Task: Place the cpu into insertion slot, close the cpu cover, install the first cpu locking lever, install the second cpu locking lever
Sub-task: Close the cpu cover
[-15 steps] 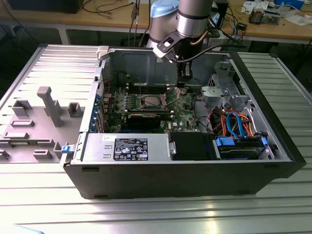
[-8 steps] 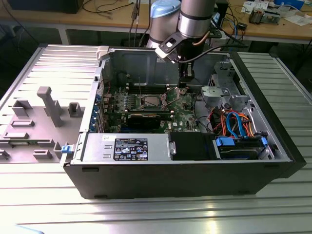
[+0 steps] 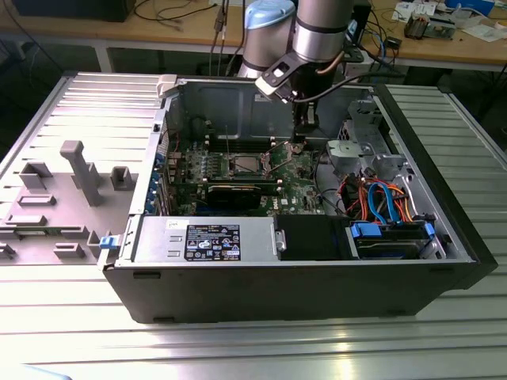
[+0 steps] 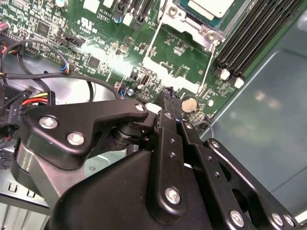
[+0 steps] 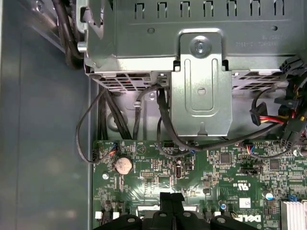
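pincer (image 4: 169, 96) closed and empty, low over the motherboard (image 4: 110, 43), cpu (image 4: 208, 7) apart beyond its tip

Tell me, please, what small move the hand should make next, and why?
Probably ease the hand toward the nearer locking lever beside the insertion slot. The cpu already sits there, while the shut, empty hand hovers over the board by the coin battery, apart from the slot.
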Robot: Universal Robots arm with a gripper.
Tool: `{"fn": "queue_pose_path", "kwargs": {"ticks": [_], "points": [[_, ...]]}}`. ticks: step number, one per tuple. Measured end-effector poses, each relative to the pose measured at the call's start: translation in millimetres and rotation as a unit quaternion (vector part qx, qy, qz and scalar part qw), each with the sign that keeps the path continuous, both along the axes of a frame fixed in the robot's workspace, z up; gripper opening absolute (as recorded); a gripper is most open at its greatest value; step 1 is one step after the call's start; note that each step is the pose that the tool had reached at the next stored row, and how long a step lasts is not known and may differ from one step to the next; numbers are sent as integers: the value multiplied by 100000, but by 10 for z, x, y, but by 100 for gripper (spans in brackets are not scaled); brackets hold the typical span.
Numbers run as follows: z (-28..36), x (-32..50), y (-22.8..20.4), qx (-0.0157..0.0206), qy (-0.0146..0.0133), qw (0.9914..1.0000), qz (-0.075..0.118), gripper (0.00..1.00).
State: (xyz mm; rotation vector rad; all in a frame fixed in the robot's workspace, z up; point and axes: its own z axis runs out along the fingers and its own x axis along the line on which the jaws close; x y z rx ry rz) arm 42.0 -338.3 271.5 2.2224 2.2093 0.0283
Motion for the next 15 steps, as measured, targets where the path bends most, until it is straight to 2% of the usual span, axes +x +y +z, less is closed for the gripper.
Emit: {"fn": "queue_pose_path", "kwargs": {"ticks": [2,4,6,8,12,15], "points": [[-47,61,4,-104,7,100000,13,11],[-95,73,8,-229,14,100000,28,11],[-126,77,9,-232,15,100000,37,11],[-186,79,9,-235,29,100000,37,11],[-236,80,9,-231,51,100000,36,11],[-239,63,9,-232,55,100000,35,11]]}}
